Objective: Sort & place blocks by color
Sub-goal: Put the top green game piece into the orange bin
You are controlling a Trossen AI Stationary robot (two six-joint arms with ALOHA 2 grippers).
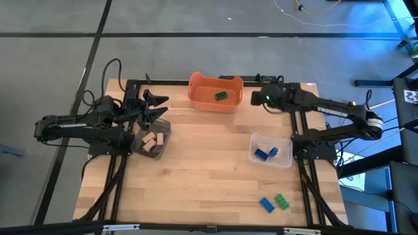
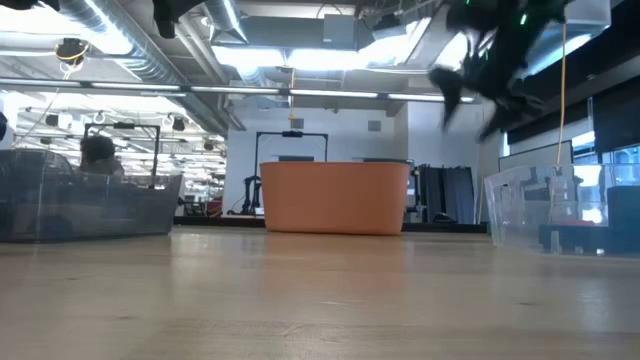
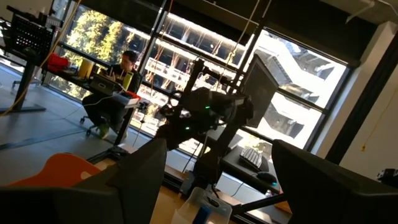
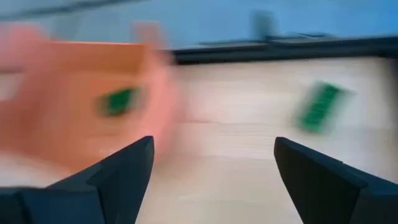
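While loose at the desk's [image 1: 196, 170] near edge: blue block [image 1: 266, 204] beside green block [image 1: 281, 201]. Farther: blue blocks in clear bin [image 1: 285, 161], tan in dark bin [image 1: 164, 137], green in orange tub [image 1: 199, 94]. Left gripper [image 1: 157, 108], right gripper [image 1: 255, 98]: spread, empty.

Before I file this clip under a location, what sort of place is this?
Probably a robotics lab or open workshop. The low view shows exposed ceiling ducts and strip lights over the wooden table. The left wrist view shows a person seated at a desk in front of large windows.
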